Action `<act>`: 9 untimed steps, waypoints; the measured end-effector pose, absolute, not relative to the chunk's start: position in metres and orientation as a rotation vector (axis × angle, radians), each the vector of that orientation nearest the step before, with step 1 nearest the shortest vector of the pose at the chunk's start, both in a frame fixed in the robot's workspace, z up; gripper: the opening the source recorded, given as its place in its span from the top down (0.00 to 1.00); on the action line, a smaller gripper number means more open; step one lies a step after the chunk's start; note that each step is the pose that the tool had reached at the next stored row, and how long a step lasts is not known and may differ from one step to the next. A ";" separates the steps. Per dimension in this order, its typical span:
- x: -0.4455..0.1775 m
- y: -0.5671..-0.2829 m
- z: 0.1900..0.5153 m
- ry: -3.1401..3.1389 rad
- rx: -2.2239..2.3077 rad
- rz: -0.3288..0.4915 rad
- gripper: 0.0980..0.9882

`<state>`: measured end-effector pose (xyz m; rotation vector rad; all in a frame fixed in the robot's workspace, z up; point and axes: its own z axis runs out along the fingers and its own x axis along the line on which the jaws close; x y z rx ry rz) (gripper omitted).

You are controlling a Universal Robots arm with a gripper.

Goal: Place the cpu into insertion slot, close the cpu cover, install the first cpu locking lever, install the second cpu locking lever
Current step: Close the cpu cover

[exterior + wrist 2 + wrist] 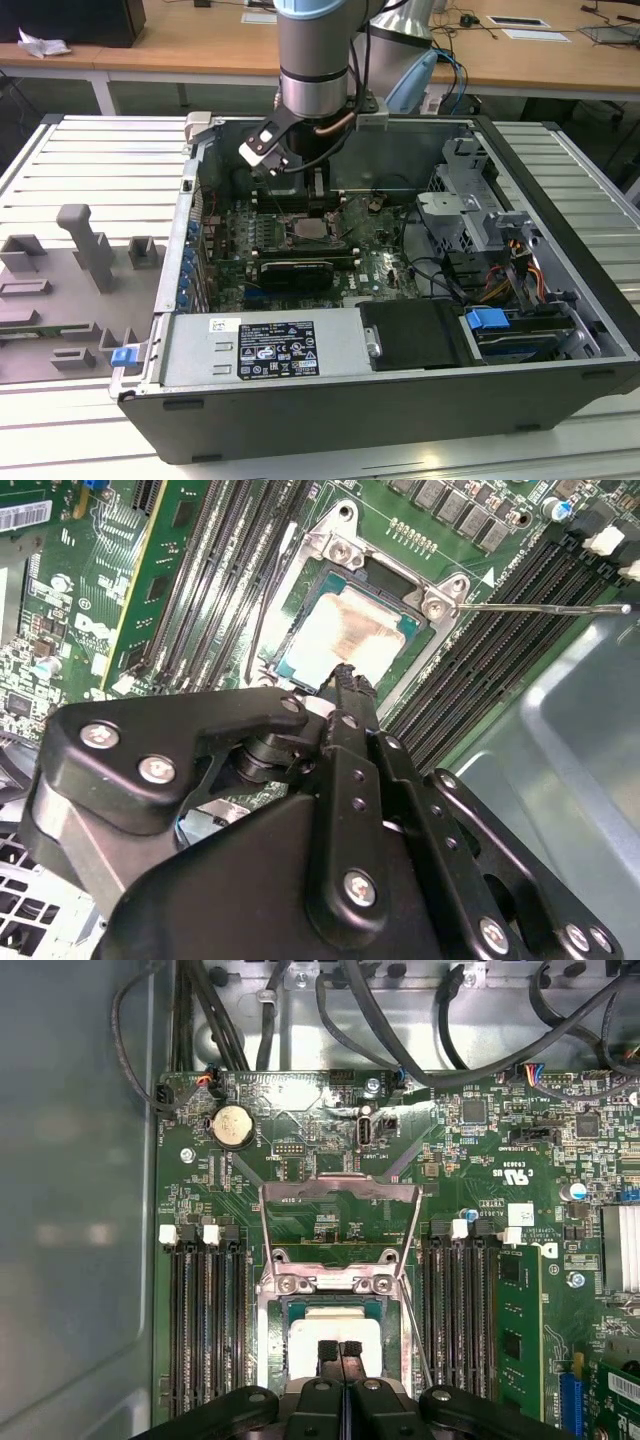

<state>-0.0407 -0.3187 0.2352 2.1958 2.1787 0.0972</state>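
The cpu, a pale metal square, lies flat in the insertion slot on the green motherboard, and it also shows from outside the case. My gripper is shut with nothing between its fingers. Its tips hover over the chip's near edge. The cpu cover, a silvery frame with a large window, stands raised from its hinge at the socket's far edge. One thin wire locking lever sticks out sideways from the socket, unlatched.
Black memory slots flank the socket on both sides. A coin cell and cable bundles lie beyond it. The grey case wall is close. A long black card, the power supply and a drive cage fill the case.
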 end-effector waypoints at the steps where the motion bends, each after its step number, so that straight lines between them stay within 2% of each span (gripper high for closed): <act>1: -0.041 -0.319 0.236 2.179 2.196 0.097 0.99; 9: -0.041 -0.319 0.239 2.179 2.196 0.097 0.99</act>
